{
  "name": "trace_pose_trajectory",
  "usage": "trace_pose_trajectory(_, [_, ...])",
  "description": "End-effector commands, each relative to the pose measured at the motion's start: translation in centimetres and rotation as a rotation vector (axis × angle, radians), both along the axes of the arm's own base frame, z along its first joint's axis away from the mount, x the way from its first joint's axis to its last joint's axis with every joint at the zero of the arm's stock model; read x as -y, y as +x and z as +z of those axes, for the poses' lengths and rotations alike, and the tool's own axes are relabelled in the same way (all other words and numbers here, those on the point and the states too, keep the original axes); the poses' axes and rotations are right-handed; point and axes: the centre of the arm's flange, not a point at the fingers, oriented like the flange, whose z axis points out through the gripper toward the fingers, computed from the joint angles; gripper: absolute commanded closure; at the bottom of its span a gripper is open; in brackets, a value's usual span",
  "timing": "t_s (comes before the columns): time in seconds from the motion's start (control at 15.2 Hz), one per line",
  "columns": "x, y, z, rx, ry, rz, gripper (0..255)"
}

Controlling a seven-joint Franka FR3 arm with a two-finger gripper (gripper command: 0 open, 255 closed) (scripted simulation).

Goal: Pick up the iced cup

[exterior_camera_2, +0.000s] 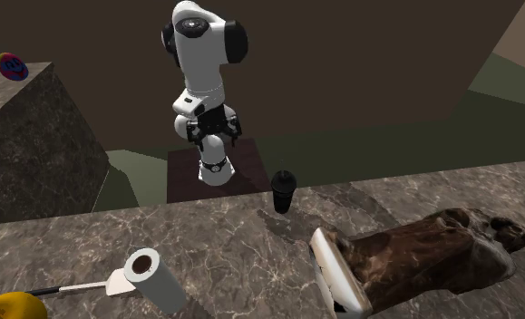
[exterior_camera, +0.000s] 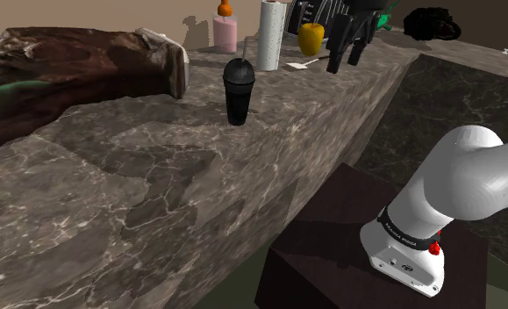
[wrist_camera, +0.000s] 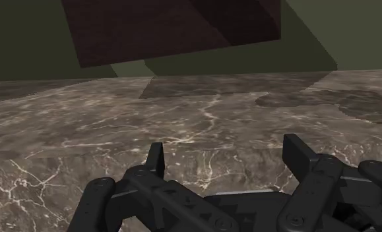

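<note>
The black iced cup (exterior_camera: 239, 90) is standing upright on the marbled table (exterior_camera: 111, 176), its domed lid on top, close to the table edge that is facing the stand (exterior_camera: 331, 255). Nothing is touching it. In the second exterior view it is sitting at that same edge, a little toward that view's right of the white arm (exterior_camera_2: 201, 63).

The gripper (exterior_camera: 344, 63) is hanging over the far part of the table, up and toward the shoulder view's right of the cup and well apart from it. Its fingers (wrist_camera: 156, 158) are standing wide apart with nothing between them, and in the wrist view they are pointing over bare marbled surface, with the dark stand showing beyond the table edge.

Behind the cup in the shoulder view, a white paper roll (exterior_camera: 271, 35) is standing on end. A pink bottle (exterior_camera: 225, 32) with an orange cap is standing toward that view's left of the roll, and a yellow rounded item (exterior_camera: 311, 39) is sitting on the roll's other side, near the fingers. A white utensil (exterior_camera: 303, 64) is lying flat on the table in front of the yellow item. A large brown crumpled bulk (exterior_camera: 76, 61) is lying at the shoulder view's left, well apart from the cup
</note>
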Motion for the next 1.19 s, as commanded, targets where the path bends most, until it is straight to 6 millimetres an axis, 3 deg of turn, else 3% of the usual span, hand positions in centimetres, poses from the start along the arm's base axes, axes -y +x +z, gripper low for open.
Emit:
trace_pose_trajectory(0.0, [0.0, 0.0, 0.0, 0.000, 0.000, 0.000, 0])
trace_pose_trajectory(1.12, [-13.8, 14.9, 7.1, -0.015, 0.083, -0.181, 0])
